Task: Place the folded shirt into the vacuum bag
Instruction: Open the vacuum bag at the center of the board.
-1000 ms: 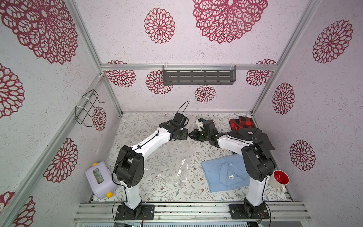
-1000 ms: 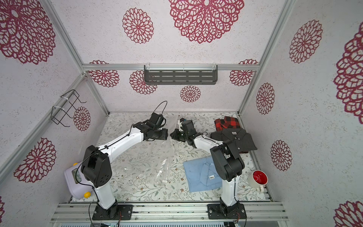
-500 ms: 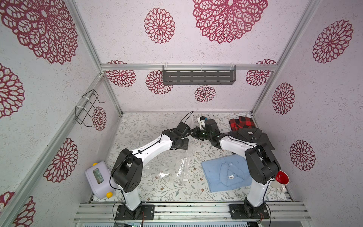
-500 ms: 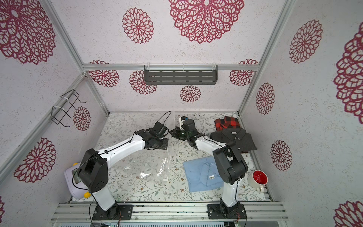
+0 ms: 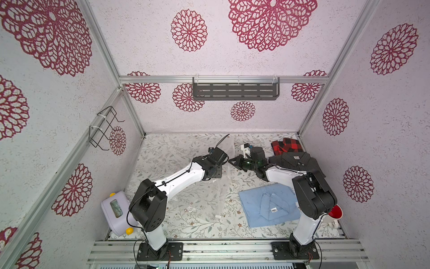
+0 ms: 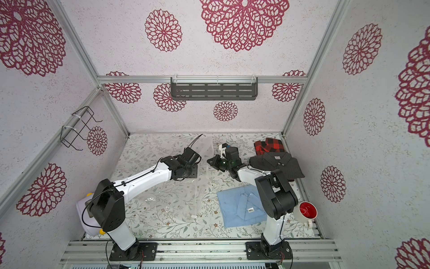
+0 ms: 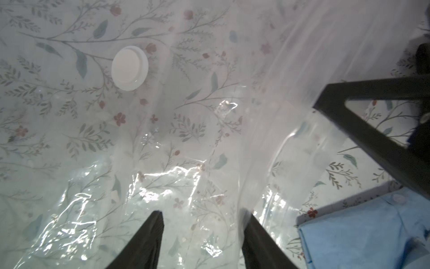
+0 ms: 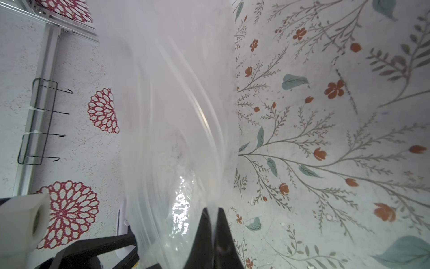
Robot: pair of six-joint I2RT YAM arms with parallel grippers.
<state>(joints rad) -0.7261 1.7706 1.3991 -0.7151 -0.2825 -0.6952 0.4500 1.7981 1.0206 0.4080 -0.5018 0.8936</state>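
The vacuum bag [image 5: 204, 200] [image 6: 181, 198] is clear and crinkly and lies mid-table. Its round white valve [image 7: 129, 68] shows in the left wrist view. My right gripper [image 5: 231, 160] [image 8: 213, 210] is shut on the bag's film [image 8: 172, 139] and holds that edge raised near the back. My left gripper [image 5: 216, 173] [image 7: 202, 212] is open just left of it. It hovers over the bag [image 7: 186, 139], and film drapes against one finger. The folded shirt [image 5: 270, 205] [image 6: 242, 207] [image 7: 363, 233] is light blue. It lies flat at the front right, outside the bag.
A dark grey shirt [image 5: 294, 163] and a red plaid shirt [image 5: 287, 145] lie at the back right. A red-lined mug [image 5: 335, 213] stands at the right front edge. A lavender device [image 5: 115, 215] sits front left. A shelf [image 5: 235, 89] and a wire rack [image 5: 104, 128] hang on the walls.
My left gripper has moved back toward its base, still beside the raised edge of the bag. The right gripper has kept its hold, and more film now stands up.
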